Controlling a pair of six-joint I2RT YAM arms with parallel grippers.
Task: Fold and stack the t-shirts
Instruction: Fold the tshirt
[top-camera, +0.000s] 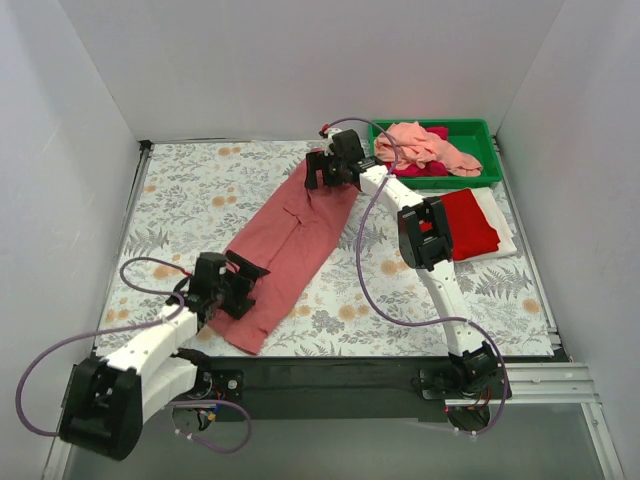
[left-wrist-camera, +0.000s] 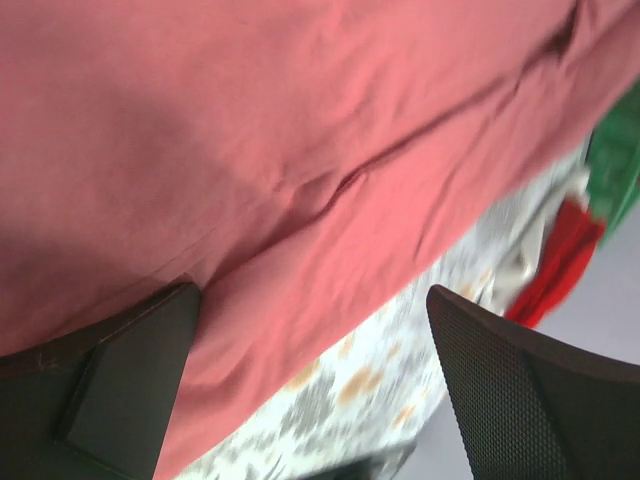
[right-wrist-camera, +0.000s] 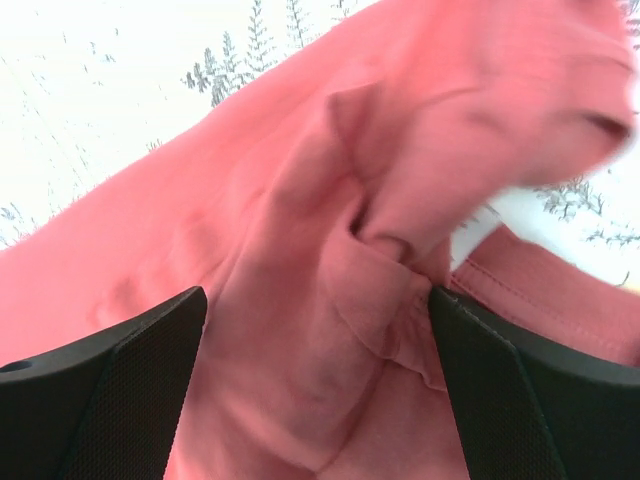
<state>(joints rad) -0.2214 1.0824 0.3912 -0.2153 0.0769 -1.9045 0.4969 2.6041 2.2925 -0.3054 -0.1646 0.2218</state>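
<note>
At the near edge of the flowered table (top-camera: 190, 190), the left gripper (top-camera: 238, 277) sits at the near end of the dusty rose t-shirt (top-camera: 290, 240). Its fingers (left-wrist-camera: 130, 385) are spread wide and nothing is pinched. In the wrist view the cloth's edge runs against one finger while the other stands clear over the table. A close from here may catch only one layer or miss the hem altogether, and that end would then slip free on the lift.

The shirt lies as a long, partly folded strip running diagonally away from the arms, flat on the table.

At its far end the right gripper (top-camera: 320, 172) is set over the cloth with its fingers (right-wrist-camera: 110, 390) also well apart. A twisted bunch of fabric sits between them, not clamped. Gripping that bunch would likely lock in a wrinkle and pull the fold askew. If one arm takes hold and the other does not, the strip could drag sideways.

To the right, a folded bright red shirt (top-camera: 468, 222) rests on a white shirt (top-camera: 500, 215), just beside the right arm's forearm. A wide swing could knock that stack.

Farthest off, the green bin (top-camera: 480, 130) holds a salmon pink shirt (top-camera: 420, 145) and a magenta one (top-camera: 420, 170), both crumpled and waiting.
</note>
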